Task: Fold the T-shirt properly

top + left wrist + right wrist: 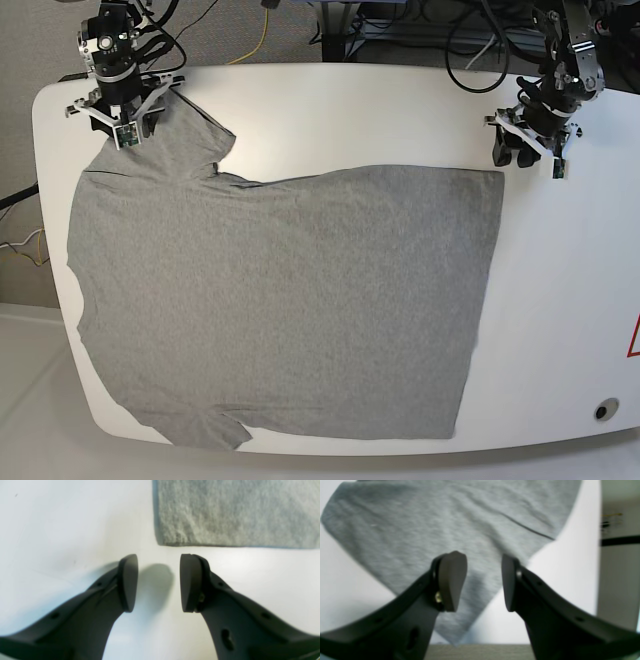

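The heather-grey T-shirt lies spread flat on the white table, with its hem toward the right and its sleeves at the far left and the near left. My left gripper is open and empty over bare table, just short of the shirt's far hem corner. In the base view it is at the far right. My right gripper is open, with its fingers astride the far sleeve near the table edge. In the base view it is at the far left.
Cables hang behind the table's back edge. A round grommet and a red mark sit near the right front edge. The table's edge lies close under the right gripper. The shirt's near sleeve reaches the front edge.
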`<action>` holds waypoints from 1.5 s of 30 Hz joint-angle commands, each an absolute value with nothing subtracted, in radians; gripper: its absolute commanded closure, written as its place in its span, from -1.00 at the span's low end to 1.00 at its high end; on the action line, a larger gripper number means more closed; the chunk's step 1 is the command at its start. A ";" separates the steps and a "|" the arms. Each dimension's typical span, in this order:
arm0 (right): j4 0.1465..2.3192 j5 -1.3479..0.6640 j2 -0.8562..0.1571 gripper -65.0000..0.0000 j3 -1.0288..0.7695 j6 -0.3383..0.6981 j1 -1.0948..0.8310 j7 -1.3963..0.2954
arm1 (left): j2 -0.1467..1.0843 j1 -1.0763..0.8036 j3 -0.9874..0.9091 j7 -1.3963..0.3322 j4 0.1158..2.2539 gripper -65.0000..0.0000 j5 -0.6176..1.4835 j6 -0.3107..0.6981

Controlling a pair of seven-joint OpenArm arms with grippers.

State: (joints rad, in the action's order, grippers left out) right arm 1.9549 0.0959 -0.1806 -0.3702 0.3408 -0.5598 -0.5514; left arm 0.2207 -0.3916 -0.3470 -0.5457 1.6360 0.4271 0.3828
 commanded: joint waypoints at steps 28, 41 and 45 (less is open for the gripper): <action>1.936 0.092 -0.192 0.19 -0.375 0.330 -0.532 -0.533 | 0.228 -0.374 -0.340 -0.505 1.698 -0.14 0.583 0.403; 1.942 0.080 -0.191 0.20 -0.374 0.336 -0.541 -0.549 | 0.220 -0.379 -0.339 -0.532 1.667 0.05 0.560 0.411; 1.942 0.068 -0.185 0.20 -0.374 0.348 -0.537 -0.580 | 0.214 -0.374 -0.338 -0.533 1.657 0.04 0.561 0.413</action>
